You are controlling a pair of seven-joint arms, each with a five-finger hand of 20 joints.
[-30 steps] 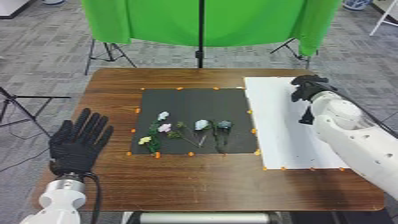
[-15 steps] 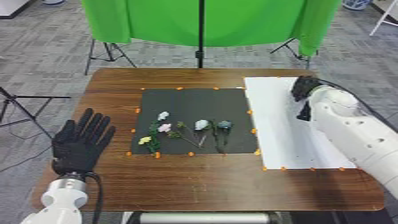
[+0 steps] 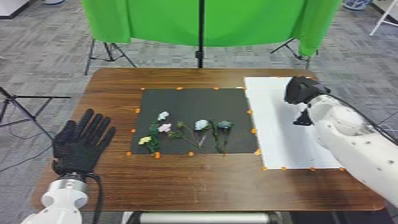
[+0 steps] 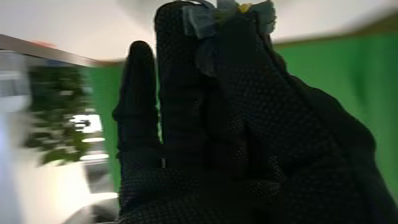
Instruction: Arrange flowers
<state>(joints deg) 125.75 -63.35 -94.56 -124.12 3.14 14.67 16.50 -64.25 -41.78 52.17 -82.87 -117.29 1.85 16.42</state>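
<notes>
- Head view: the right hand was over the far part of the white sheet, on the robot's right side of the brown table, well apart from the flowers on the black mat.
- Right wrist view: that hand was nearly closed at the tips, its long black fingers drawn together around a blue-grey flower. Petals poked out on both sides of the fingertips, with a bit of yellow between them. I couldn't make out its stem.
- The other flowers lay on the near half of the mat, between the two hands. Nearest the left hand was a yellow flower, with a pink flower and a small white flower farther from the robot.
- Toward the right hand's side came a larger white flower, then a dusky blue-green flower, both with stems pointing back toward the robot.
- The left hand was wide open, fingers straight and a little spread, with nothing in its hold. It was beside the mat, apart from it; whether it touched the wood I couldn't tell.
</notes>
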